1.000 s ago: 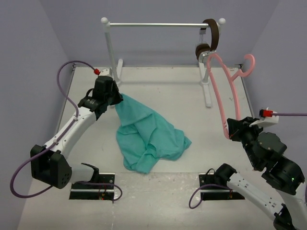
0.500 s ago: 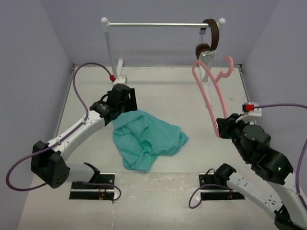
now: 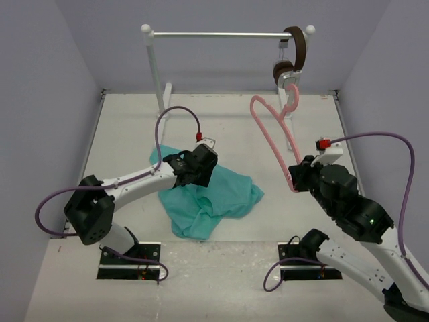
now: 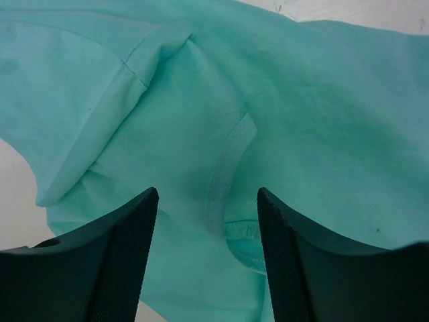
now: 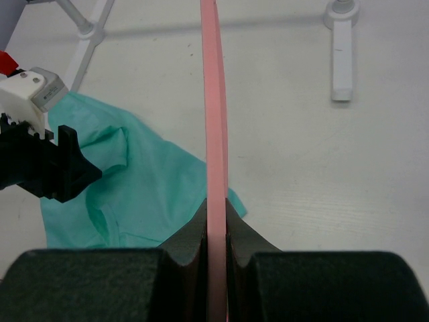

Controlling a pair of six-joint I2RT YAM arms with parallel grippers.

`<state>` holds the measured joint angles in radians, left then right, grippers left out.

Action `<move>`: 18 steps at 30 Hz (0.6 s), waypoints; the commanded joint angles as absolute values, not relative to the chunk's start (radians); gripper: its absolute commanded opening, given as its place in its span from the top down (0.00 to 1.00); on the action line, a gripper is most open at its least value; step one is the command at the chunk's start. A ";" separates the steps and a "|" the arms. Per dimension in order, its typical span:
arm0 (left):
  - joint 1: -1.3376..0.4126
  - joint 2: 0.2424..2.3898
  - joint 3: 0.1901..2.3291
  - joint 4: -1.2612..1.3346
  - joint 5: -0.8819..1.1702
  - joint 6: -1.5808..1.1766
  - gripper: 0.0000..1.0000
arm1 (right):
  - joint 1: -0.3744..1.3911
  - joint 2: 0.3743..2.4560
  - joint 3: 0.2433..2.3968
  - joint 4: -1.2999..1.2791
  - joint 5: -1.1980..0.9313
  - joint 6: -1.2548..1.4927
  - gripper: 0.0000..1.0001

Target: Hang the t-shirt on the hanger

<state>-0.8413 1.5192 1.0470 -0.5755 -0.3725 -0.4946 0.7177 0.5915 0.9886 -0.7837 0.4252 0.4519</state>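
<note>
The teal t-shirt (image 3: pixel 224 198) lies crumpled on the table's middle. My left gripper (image 3: pixel 203 176) hovers over its upper part, open. In the left wrist view both dark fingers (image 4: pixel 127 235) stand apart above the t-shirt (image 4: pixel 301 100), with a folded hem and a seam beneath the gap and nothing held in the left gripper (image 4: pixel 208 194). My right gripper (image 3: pixel 295 180) is shut on the lower end of the pink hanger (image 3: pixel 271 137), which rises tilted toward the back, hook up. In the right wrist view the hanger bar (image 5: pixel 213 100) runs straight up from the shut right gripper (image 5: pixel 216 208), with the t-shirt (image 5: pixel 147 181) to its left.
A white clothes rack (image 3: pixel 221 33) stands along the back, with brown-and-silver headphones (image 3: pixel 293 54) hanging at its right end. One rack foot (image 5: pixel 340 60) lies on the table right of the hanger. Purple cables loop off both wrists. Grey walls close in the table's sides.
My left gripper let go of the t-shirt, opened, and came from the back left to over the shirt's middle. The shirt settled in folds. My right arm carried the hanger leftward.
</note>
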 commanded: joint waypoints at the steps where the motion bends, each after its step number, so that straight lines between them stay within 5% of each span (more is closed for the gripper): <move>1: -0.850 1.532 1.039 -0.561 -0.368 -0.454 0.46 | 0.718 0.614 0.988 -0.716 0.416 0.433 1.00; 11: -0.850 1.589 1.031 -0.527 -0.347 -0.423 0.54 | 0.718 0.605 0.979 -0.716 0.404 0.434 1.00; 18: -0.848 1.645 1.075 -0.518 -0.397 -0.419 0.82 | 0.718 0.565 0.964 -0.723 0.353 0.443 1.00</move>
